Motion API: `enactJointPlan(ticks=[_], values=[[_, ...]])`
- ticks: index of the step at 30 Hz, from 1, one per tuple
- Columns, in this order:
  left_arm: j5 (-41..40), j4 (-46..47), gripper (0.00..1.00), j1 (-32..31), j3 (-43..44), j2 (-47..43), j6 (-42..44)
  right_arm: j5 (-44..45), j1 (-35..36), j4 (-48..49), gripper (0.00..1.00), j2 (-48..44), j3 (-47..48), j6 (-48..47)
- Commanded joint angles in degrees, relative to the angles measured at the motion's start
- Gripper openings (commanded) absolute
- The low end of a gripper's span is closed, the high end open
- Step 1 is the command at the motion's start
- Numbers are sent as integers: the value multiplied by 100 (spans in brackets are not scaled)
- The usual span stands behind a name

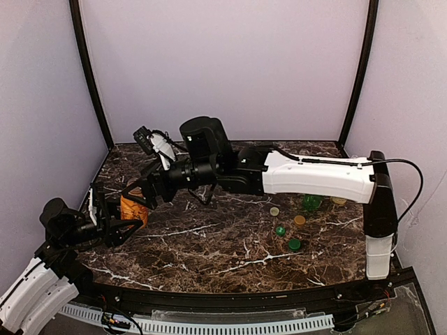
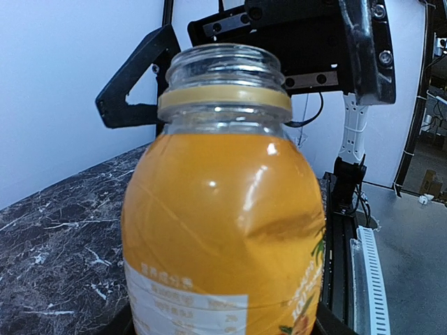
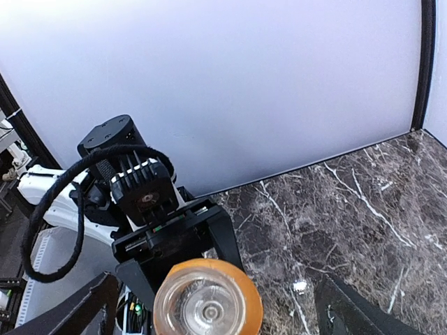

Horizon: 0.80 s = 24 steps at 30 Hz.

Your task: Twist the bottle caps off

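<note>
The short orange bottle (image 1: 133,209) is held upright above the table's left. My left gripper (image 1: 126,222) is shut on its body, and the bottle fills the left wrist view (image 2: 223,230). Its clear neck (image 2: 225,70) is bare, with a pale ring below it and no cap on it. From above I look straight down into its open mouth (image 3: 206,307). My right gripper (image 3: 213,314) hovers over the neck, open wide, one finger (image 3: 77,310) on each side and nothing between them. Its black fingers (image 2: 129,91) show behind the neck.
Loose caps lie right of centre: a pale one (image 1: 274,211), an orange one (image 1: 299,220) and two green ones (image 1: 280,230) (image 1: 294,244). A green bottle (image 1: 311,202) and a pale yellow object (image 1: 339,200) sit behind them. The right arm (image 1: 314,176) spans the back.
</note>
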Motion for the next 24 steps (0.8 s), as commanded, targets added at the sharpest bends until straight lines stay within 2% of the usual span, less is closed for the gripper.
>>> enactJointPlan(ticks=[1, 4, 10, 18, 22, 24], values=[[53, 149, 1, 39, -58, -54, -27, -242, 36, 1168, 92, 239, 217, 300], [34, 154, 1, 39, -58, -54, -23, -173, 38, 1218, 76, 372, 268, 393], [-17, 164, 1, 37, -60, -59, -23, -309, 38, 1095, 53, 450, 249, 503], [-80, 140, 1, 48, -58, -78, -19, -278, 41, 867, 60, 415, 104, 624], [-72, 141, 1, 48, -58, -81, -13, -290, 42, 848, 52, 408, 132, 621], [-74, 148, 1, 48, -60, -81, -18, -260, 42, 788, 55, 432, 176, 612]])
